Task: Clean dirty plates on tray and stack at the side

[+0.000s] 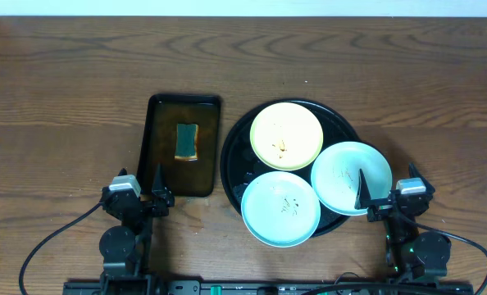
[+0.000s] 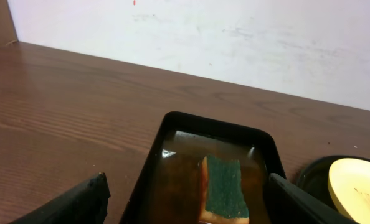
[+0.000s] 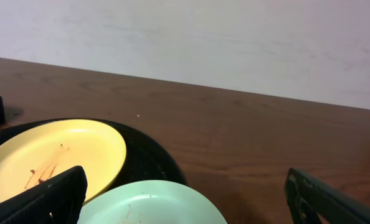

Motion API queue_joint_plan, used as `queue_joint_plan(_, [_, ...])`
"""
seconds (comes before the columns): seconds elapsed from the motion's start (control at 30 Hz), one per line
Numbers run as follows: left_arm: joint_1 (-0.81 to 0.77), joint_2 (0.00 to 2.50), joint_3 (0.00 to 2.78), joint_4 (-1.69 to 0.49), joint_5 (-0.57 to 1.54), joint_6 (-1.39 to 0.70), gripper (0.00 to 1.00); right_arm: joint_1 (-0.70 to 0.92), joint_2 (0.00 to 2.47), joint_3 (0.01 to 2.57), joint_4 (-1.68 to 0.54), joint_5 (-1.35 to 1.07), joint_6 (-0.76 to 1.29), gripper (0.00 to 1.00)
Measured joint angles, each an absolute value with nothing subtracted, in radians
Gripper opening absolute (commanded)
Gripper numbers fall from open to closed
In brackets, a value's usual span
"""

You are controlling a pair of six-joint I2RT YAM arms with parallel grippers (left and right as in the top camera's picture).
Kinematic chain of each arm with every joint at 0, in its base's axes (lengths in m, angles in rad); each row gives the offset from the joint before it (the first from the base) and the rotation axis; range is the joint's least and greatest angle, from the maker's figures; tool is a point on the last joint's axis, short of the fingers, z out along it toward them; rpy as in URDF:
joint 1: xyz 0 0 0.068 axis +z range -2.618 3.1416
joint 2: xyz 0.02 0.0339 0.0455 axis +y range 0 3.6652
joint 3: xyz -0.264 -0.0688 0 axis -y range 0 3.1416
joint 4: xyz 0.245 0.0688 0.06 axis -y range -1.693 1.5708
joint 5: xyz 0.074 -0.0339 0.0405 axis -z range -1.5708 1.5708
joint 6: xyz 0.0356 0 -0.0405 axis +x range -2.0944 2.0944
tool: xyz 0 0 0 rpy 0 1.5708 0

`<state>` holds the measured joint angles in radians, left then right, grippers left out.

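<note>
The round black tray (image 1: pixel 234 147) holds three dirty plates with brown specks: a pale yellow plate (image 1: pixel 286 135) at the back, a mint plate (image 1: pixel 280 208) at the front and a mint plate (image 1: pixel 348 176) at the right, overhanging the rim. My left gripper (image 1: pixel 146 195) is open and empty at the near end of the small tray. My right gripper (image 1: pixel 381 197) is open and empty at the right plate's near edge. In the right wrist view the yellow plate (image 3: pixel 54 158) and a mint plate (image 3: pixel 151 204) lie on the black tray (image 3: pixel 149 162), the mint one between the open fingers (image 3: pixel 185 202).
A dark rectangular tray (image 1: pixel 183 146) with brownish liquid holds a green-topped sponge (image 1: pixel 187 141), left of the round tray. It shows in the left wrist view (image 2: pixel 172 174) with the sponge (image 2: pixel 225 186) between the open fingers (image 2: pixel 188 202). Bare wood tabletop (image 1: pixel 440 123) lies to the right.
</note>
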<state>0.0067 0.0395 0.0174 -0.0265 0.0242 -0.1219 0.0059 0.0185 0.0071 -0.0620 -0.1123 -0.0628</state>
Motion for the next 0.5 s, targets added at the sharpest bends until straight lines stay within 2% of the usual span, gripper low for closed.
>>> queue_joint_plan(0.33, [0.007, 0.04, 0.021, -0.034, 0.024, -0.129, 0.79, 0.006, 0.019, 0.007, -0.062, -0.107, -0.008, 0.99])
queue_joint_plan(0.5, [0.007, 0.089, 0.097, -0.212, 0.022, -0.131, 0.79, 0.006, 0.039, 0.025, -0.112, -0.07, 0.092, 0.99])
